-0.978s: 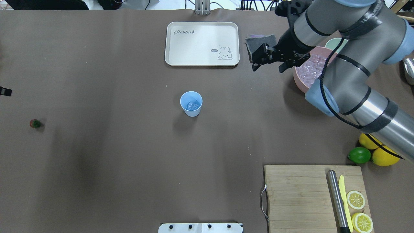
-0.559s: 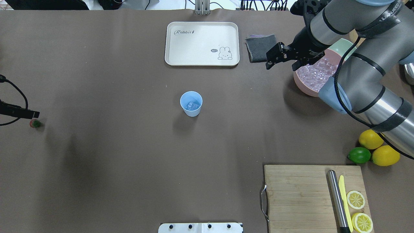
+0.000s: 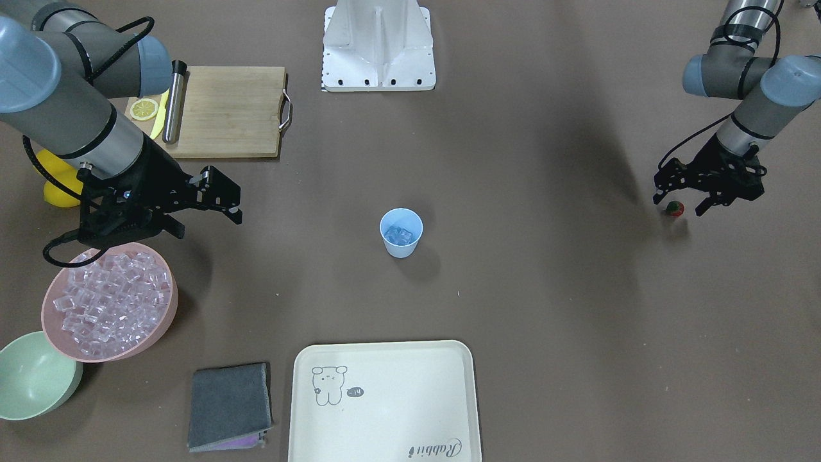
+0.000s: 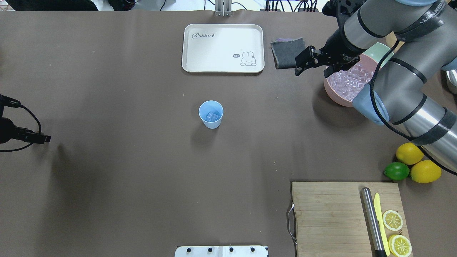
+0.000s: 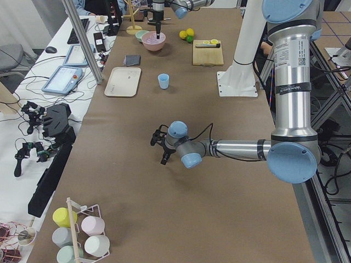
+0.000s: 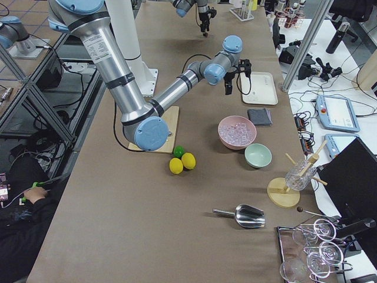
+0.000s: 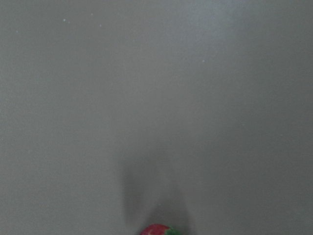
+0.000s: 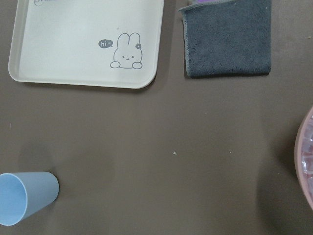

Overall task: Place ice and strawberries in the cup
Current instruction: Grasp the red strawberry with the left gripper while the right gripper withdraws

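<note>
The light-blue cup (image 4: 211, 114) stands upright mid-table with a few ice cubes (image 4: 213, 115) in it; it also shows in the front view (image 3: 401, 232) and the right wrist view (image 8: 24, 196). More ice (image 3: 109, 301) fills a pink bowl (image 4: 335, 98). The tiny red strawberry (image 3: 673, 208) lies on the table at my far left. My left gripper (image 3: 678, 204) is open and hangs over the berry, a finger on each side. The berry shows at the bottom edge of the left wrist view (image 7: 159, 230). My right gripper (image 4: 311, 73) is open and empty beside the pink bowl.
A cream rabbit tray (image 4: 223, 48) and a grey cloth (image 4: 287, 51) lie at the far side. A pale-green bowl (image 3: 32, 378) sits beside the pink bowl. A cutting board (image 4: 332, 214) carries a knife and lemon slices. Two lemons and a lime (image 4: 396, 171) lie nearby.
My left gripper has come in from the table's left edge and now covers the strawberry in the overhead view. My right gripper swung right toward the pink bowl, then held still.
</note>
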